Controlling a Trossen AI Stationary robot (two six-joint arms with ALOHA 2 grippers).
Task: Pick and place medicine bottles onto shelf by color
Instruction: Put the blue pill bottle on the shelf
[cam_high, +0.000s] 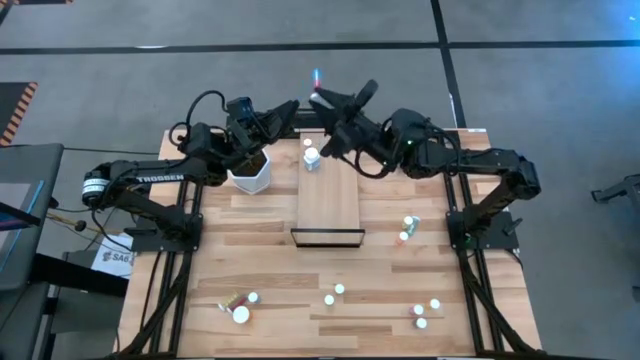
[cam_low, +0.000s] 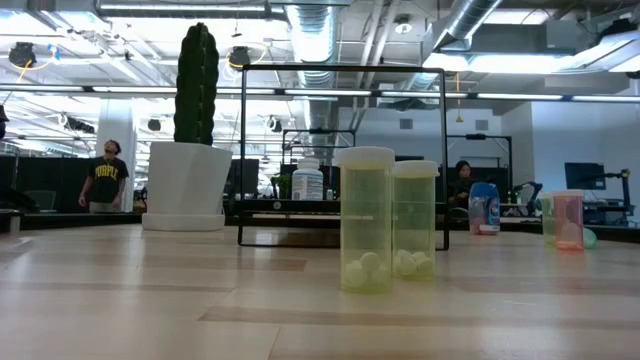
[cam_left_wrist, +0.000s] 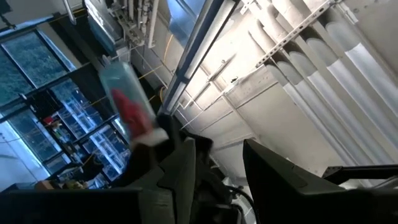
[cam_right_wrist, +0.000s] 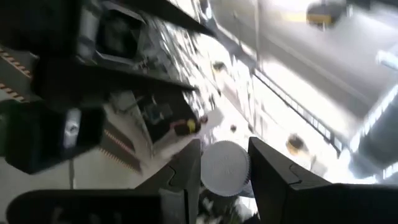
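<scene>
**A:** Above the far end of the shelf (cam_high: 330, 205), both arms are up. Which one has the bottle?

**B:** Your right gripper (cam_right_wrist: 224, 147) is clamped on the red-filled bottle (cam_left_wrist: 127, 102) at its white cap end, with the body sticking out past the fingers. It's high off the worktop (cam_high: 270, 300), probably to clear the shelf's dark frame.

**A:** Left?

**B:** The left gripper (cam_left_wrist: 217, 146) is close by, facing that bottle. Its fingers are a little apart with nothing between them, so it carries no load.

**A:** Shelf status?

**B:** Two white-capped bottles stand at the far end, beside the cactus pot (cam_high: 250, 175). The rest are loose on the worktop, including a green pair (cam_low: 385, 220). You've barely started, I'd say.

**A:** Watch for?

**B:** A cap-end grip can let the bottle swing. Set it upright, apart from the other two.
</scene>
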